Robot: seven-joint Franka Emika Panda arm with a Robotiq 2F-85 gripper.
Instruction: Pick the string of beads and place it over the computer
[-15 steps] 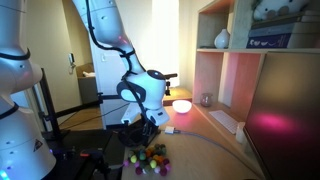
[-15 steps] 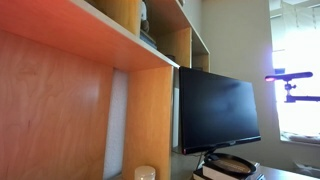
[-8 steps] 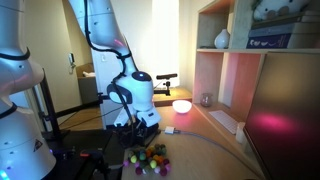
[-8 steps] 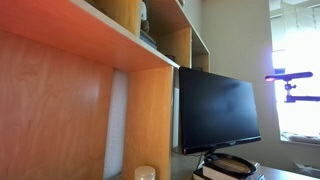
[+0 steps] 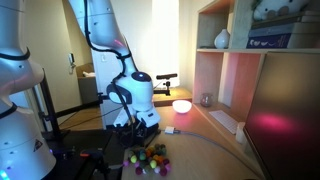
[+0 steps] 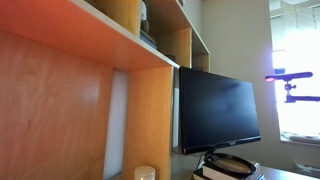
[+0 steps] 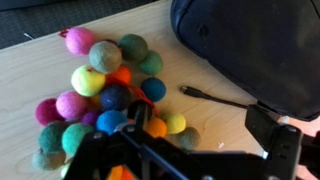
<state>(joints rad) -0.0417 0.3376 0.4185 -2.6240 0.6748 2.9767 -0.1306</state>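
The string of beads [image 7: 105, 95] is a bunched heap of round pink, green, yellow, blue and orange beads on the light wooden desk. It also shows in an exterior view [image 5: 148, 158], near the desk's front. My gripper [image 7: 185, 152] is open just above the desk. Its one finger is over the near edge of the beads, and the other finger stands apart to the right. In an exterior view my gripper [image 5: 141, 128] hangs just above and behind the beads. The computer monitor [image 6: 218, 110] is dark; it also shows in an exterior view [image 5: 285, 140].
A black rounded lump [image 7: 250, 40] lies close beside the beads, with a thin black cable [image 7: 215, 97] running out from it. A glowing lamp [image 5: 182, 105] and wooden shelves [image 5: 235, 50] stand behind. A stack of books [image 6: 232, 165] sits under the monitor.
The arm has shifted a little to the left and down toward the beads over the last second. It has held still in the last half second. The beads have not moved.
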